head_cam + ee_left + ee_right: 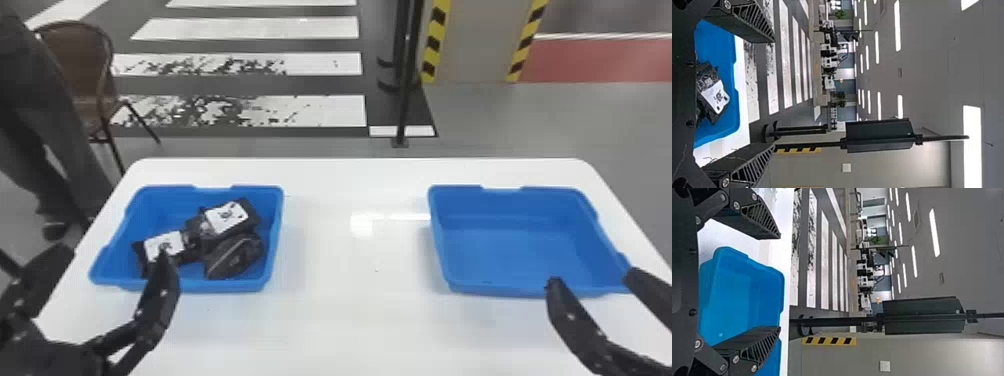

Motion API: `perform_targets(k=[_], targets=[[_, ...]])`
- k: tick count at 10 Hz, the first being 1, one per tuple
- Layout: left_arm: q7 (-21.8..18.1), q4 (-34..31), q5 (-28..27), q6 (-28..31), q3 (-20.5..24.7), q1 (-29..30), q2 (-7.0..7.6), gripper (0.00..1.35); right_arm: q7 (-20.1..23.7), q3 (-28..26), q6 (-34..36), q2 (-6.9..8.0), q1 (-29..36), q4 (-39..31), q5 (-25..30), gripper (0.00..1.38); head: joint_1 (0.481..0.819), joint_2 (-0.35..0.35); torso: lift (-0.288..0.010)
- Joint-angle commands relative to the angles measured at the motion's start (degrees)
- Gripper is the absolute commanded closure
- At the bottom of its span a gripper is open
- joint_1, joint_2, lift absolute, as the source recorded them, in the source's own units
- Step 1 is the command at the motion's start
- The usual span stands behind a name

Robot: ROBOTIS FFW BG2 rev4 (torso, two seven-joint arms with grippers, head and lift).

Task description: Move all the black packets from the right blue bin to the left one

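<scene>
Some black packets [227,217] lie in the left bin [220,285] well below the left gripper [114,254]; like the right gripper [592,278], its fingers are apart.

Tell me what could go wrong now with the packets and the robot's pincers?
The left pincer is open high above the black packets; if it comes down to them, a finger might snag one. They lie bunched together in the left bin, so a bump could shift the pile. The open right pincer is well above the right bin and might knock it if lowered.
</scene>
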Motion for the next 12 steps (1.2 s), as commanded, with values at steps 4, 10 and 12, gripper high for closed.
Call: perform_targets(k=[4,10,12], targets=[[-0.11,0.54,-0.32,-0.36,0.23,-0.46,0.15,0.09,-0.1,0.0,-1.4,0.15,-0.14,0.7,-0.01,0.22,0.695,0.03,-0.14],[-0.11,0.96,0.37,-1.77,0.57,-0.17,0.15,0.09,-0.1,0.12,-1.54,0.15,-0.28,0.98,0.11,0.22,0.695,0.036,-0.14],[-0.11,0.96,0.48,-2.05,0.69,-0.17,0.15,0.09,-0.1,0.12,-1.82,0.24,-0.28,1.12,-0.01,0.22,0.695,0.037,-0.14]])
